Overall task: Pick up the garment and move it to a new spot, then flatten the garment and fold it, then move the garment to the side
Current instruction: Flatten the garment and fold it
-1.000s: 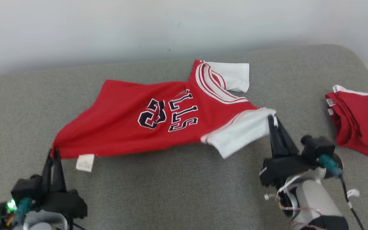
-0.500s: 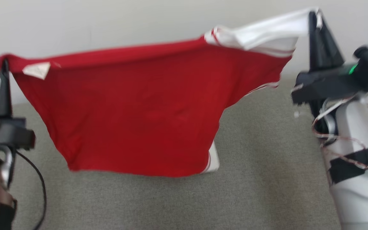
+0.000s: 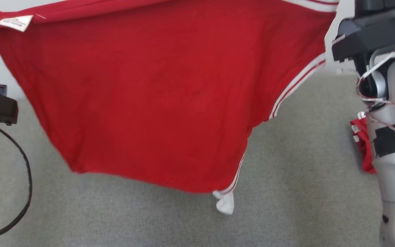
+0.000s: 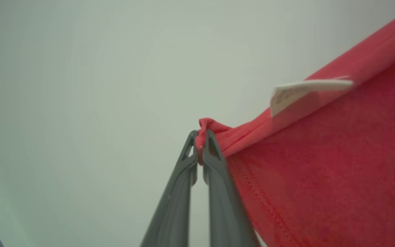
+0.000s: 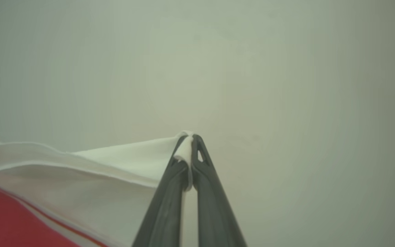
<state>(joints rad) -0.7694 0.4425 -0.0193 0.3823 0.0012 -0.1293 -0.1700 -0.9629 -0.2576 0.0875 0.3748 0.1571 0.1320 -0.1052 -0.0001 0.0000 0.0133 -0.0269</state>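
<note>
A: Left gripper (image 4: 200, 137) first?
B: Fingers pinched together on a bunched red hem corner of the jersey (image 3: 156, 96). Right gripper (image 5: 188, 139) is likewise clamped, on the edge of a white sleeve (image 5: 98, 171).
A: Where's the jersey?
B: In the air, stretched between the two grippers, with its plain red side toward the head camera. The top edge runs along the top of the head view. The body sags down, lowest right of centre. A white sleeve end (image 3: 225, 203) dangles below that point. There's white-striped trim down the right edge.
A: Tag?
B: White label (image 3: 15, 21) on the hem near the left gripper, text unreadable.
A: Around it?
B: Grey fabric surface (image 3: 303, 164) underneath. Can't tell if the dangling sleeve end touches it. A second red garment (image 3: 363, 151) lies far right, partly behind the right arm (image 3: 394, 178). Pale wall (image 4: 81, 85) behind.
</note>
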